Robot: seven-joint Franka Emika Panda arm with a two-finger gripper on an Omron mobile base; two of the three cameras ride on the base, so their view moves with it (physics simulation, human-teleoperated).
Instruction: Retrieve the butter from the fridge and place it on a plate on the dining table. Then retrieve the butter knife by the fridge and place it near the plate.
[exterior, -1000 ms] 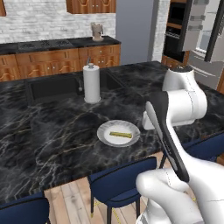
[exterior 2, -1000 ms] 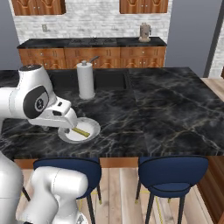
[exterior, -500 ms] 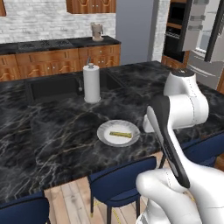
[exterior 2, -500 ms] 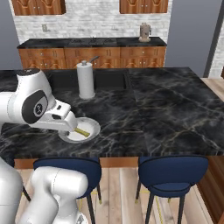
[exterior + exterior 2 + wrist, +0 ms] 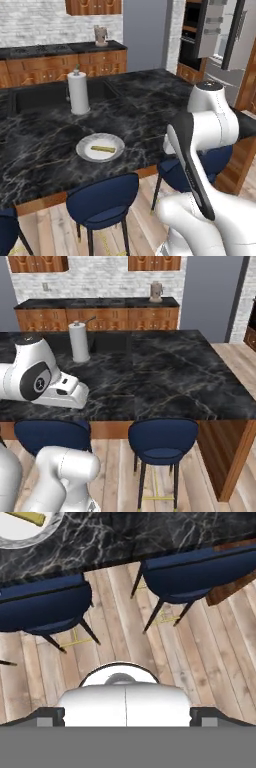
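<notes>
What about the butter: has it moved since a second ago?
No. The butter lies across the middle of the plate as before, in front of the paper towel roll; the whole view slid because the base drove.

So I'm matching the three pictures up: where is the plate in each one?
Left base view: plate left of centre on the table, butter on it.
Right base view: I can't see it; the arm stands at the left over the table.
Hand view: top left corner.
Shared landmark: the blue stools.
</notes>
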